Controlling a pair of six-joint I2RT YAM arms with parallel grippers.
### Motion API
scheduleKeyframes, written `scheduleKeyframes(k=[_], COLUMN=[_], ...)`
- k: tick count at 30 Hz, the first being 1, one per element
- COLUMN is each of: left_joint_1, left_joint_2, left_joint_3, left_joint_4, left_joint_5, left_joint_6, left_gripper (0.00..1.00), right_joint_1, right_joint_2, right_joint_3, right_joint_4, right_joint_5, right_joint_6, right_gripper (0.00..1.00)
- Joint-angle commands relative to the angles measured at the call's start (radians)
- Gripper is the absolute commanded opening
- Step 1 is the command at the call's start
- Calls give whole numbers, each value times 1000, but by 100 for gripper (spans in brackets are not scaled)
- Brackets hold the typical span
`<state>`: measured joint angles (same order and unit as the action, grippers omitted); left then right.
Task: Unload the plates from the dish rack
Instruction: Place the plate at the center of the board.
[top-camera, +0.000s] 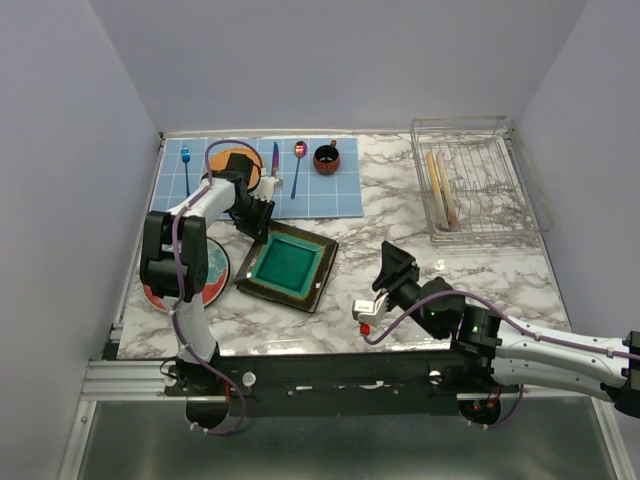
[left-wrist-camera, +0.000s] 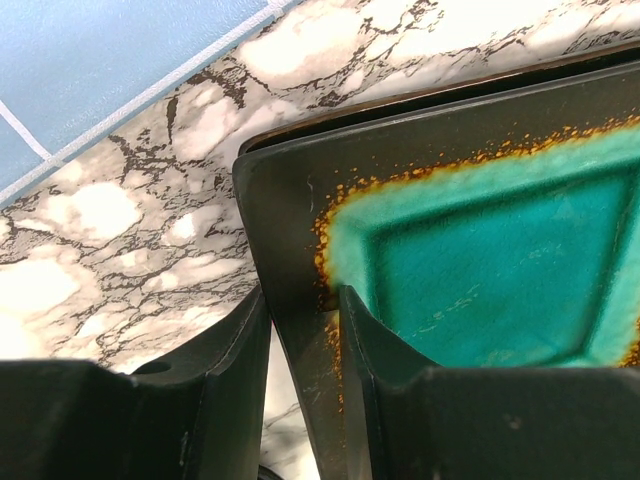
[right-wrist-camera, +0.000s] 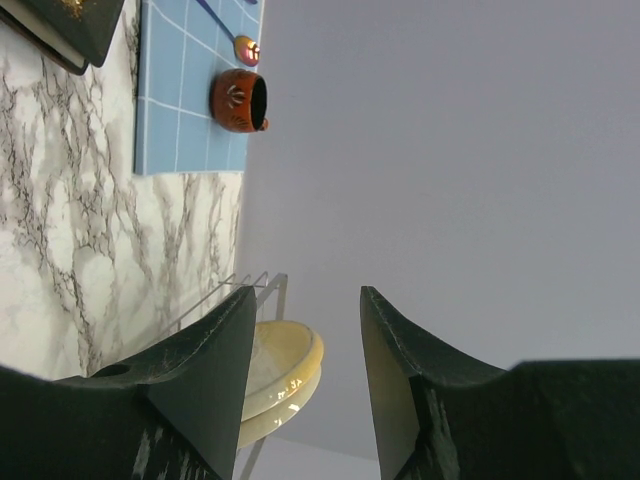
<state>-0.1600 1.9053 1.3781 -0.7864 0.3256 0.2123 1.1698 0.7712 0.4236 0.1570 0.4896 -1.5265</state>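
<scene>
A square dark plate with a teal centre (top-camera: 288, 265) (left-wrist-camera: 480, 270) lies on the marble left of centre. My left gripper (top-camera: 258, 218) (left-wrist-camera: 303, 292) is shut on the rim at its far-left corner, one finger inside and one outside. A round red plate with a teal centre (top-camera: 212, 280) lies at the left edge, partly under the left arm. The wire dish rack (top-camera: 490, 200) (right-wrist-camera: 262, 282) stands at the back right with two cream-yellow plates (top-camera: 440, 190) (right-wrist-camera: 285, 370) upright in it. My right gripper (top-camera: 392, 262) (right-wrist-camera: 308, 292) hangs open and empty, well short of the rack.
A blue gridded mat (top-camera: 330, 195) at the back left carries an orange woven disc (top-camera: 235, 160), a blue fork (top-camera: 186, 170), a knife (top-camera: 275, 160), a spoon (top-camera: 298, 165) and a brown cup (top-camera: 326, 158) (right-wrist-camera: 238, 100). Grey walls close in three sides.
</scene>
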Motion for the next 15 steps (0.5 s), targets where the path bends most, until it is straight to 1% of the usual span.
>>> scheduleKeyframes(k=[1, 15], left_joint_1=[-32, -39], left_joint_2=[-6, -29], left_joint_3=[-56, -76], left_joint_4=[-25, -4], left_joint_5=[-45, -37], left_joint_6=[33, -20], left_gripper=[32, 32], right_joint_1=[-4, -4], right_joint_2=[-9, -9], right_joint_3=[-8, -8], right_joint_4=[21, 24], right_joint_5=[14, 10], right_joint_6=[-15, -24], right_gripper=[54, 54])
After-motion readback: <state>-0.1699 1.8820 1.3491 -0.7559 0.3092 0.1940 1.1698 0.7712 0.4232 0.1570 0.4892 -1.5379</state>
